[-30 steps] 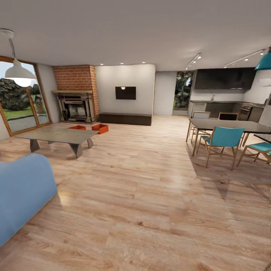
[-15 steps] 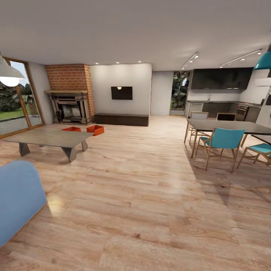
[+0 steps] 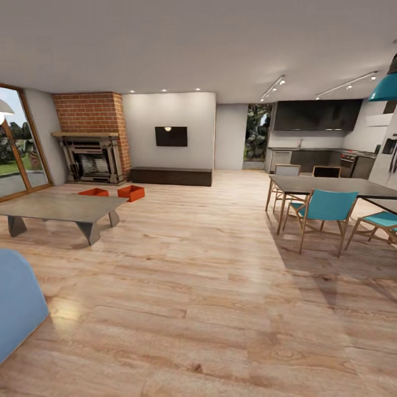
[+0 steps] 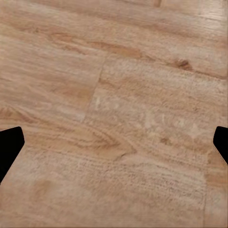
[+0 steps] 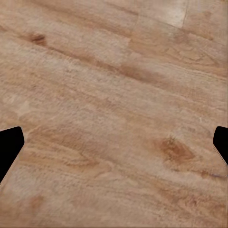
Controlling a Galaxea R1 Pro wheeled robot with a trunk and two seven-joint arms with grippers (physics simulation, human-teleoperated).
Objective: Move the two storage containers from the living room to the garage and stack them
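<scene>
While both wrist views look onto light wood-plank flooring, the left gripper and right gripper each show dark fingers spread wide at opposite edges, holding nothing. Nearest in the head view sits a blue sofa corner, then a low grey coffee table. Beyond it, two red-orange open-top storage containers rest side by side on the planks, near a brick fireplace. Teal dining chairs stand to the right.
</scene>
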